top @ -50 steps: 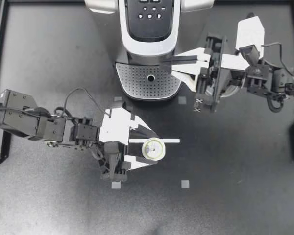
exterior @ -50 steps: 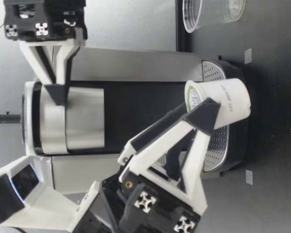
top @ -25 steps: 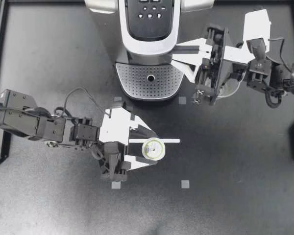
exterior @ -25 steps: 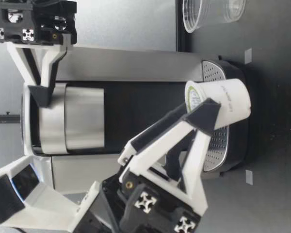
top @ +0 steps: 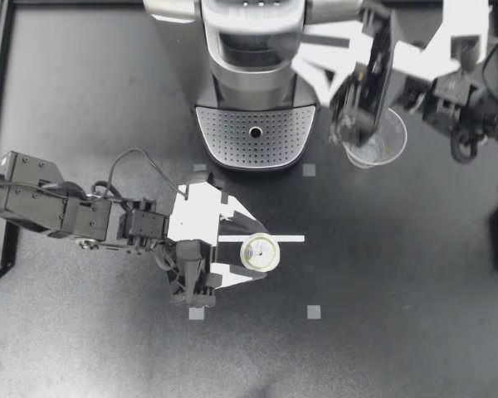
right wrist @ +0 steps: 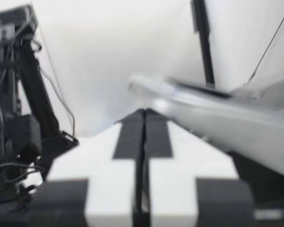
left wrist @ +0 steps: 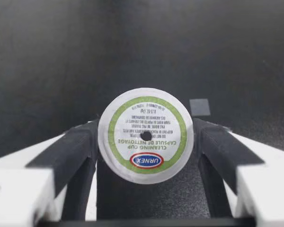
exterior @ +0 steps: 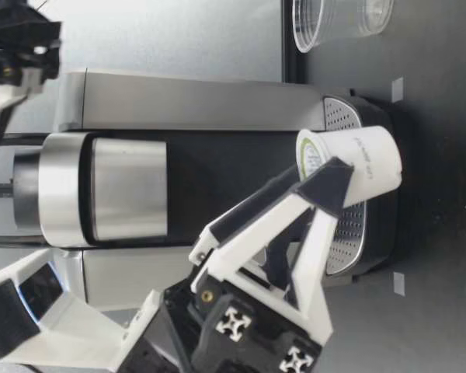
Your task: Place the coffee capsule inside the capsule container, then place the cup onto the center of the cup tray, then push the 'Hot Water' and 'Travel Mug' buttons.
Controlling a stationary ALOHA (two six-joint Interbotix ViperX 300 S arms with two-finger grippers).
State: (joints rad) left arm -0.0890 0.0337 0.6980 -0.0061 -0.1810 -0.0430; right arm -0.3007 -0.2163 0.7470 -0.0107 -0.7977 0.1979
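My left pincer [top: 255, 252] held the white, green-ringed coffee capsule [top: 261, 254] clamped between its fingers. My right pincer [top: 309, 56] was pressed together, the silver-and-black coffee machine [top: 253, 75] just beside it.

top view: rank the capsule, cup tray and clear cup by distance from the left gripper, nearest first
1. The coffee capsule: held between the fingers of the left gripper.
2. The cup tray: farther back, at the base of the coffee machine.
3. The clear cup: farthest, standing off to the machine's right.
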